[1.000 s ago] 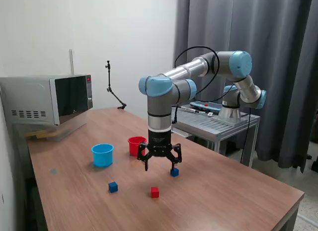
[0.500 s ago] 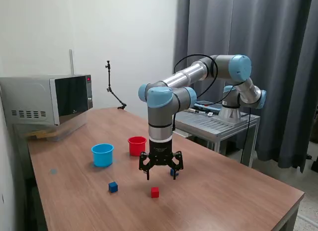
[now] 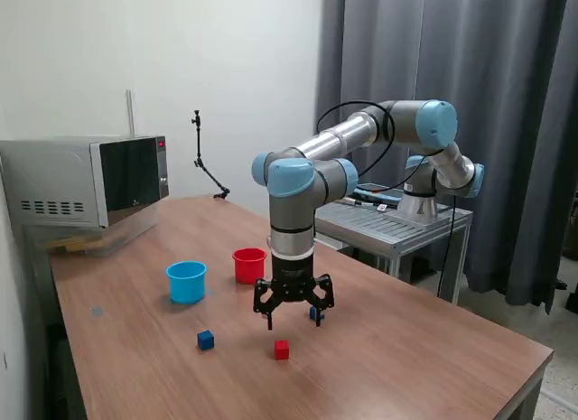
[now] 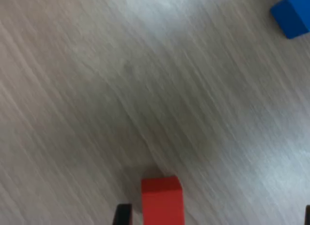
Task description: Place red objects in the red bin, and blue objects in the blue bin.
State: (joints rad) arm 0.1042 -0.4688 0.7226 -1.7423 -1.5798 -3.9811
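Gripper (image 3: 293, 313) hangs low over wooden surface (image 3: 424, 348), jaws spread wide, gripping nothing. Red cube (image 3: 282, 350) sits on surface just near side of gripper, untouched; wrist view shows same cube (image 4: 162, 200) at frame edge. One blue cube (image 3: 206, 340) lies to exterior view's left of red cube, well apart. Second blue cube (image 3: 313, 314) partly hidden behind gripper. Red cup (image 3: 249, 265) and light blue cup (image 3: 186, 281) stand side by side farther back, blue one on left.
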